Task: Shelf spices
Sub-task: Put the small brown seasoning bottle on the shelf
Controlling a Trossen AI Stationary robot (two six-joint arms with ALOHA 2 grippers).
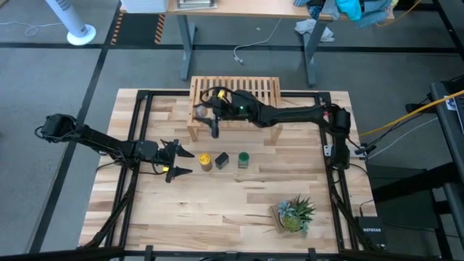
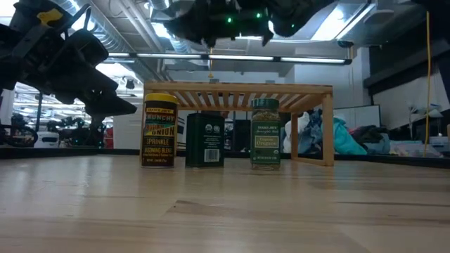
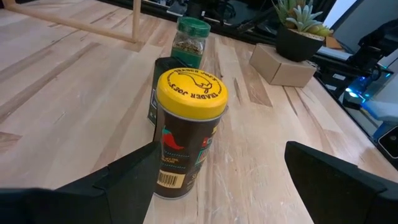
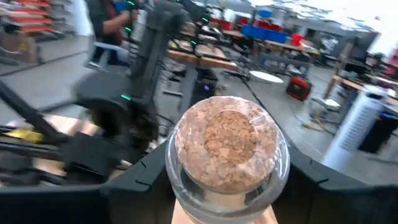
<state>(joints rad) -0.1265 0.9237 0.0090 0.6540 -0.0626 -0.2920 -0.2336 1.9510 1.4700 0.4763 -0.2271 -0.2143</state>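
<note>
The yellow-lidded jar [image 1: 205, 161] [image 3: 186, 134], the black tin [image 1: 222, 160] [image 2: 204, 140] and the green-lidded jar [image 1: 243, 159] [image 2: 265, 133] stand upright in a row on the tabletop, in front of the shelf [image 1: 233, 101] [image 2: 239, 88]. My left gripper [image 1: 190, 162] [image 3: 221, 155] is open, level with the table just left of the yellow-lidded jar; its fingers stop just short of the jar. My right gripper [image 1: 205, 112] [image 4: 227, 149] reaches over the shelf's left end, shut on the tiny clear jar [image 1: 201, 112] [image 4: 227, 146] of brown spice. My right gripper pinches the tiny clear jar's round wall [image 4: 171, 155] between its two fingers, one on each side. It comes level from the table's right. The jar's round end faces the wrist camera. The jar is held clear above the shelf's slats.
A small potted green plant [image 1: 294, 214] on a cardboard box stands near the table's near right corner. Black frame rails [image 1: 138, 123] run along the table's left, right and far sides. Bare wood lies between the row of spices and the near edge.
</note>
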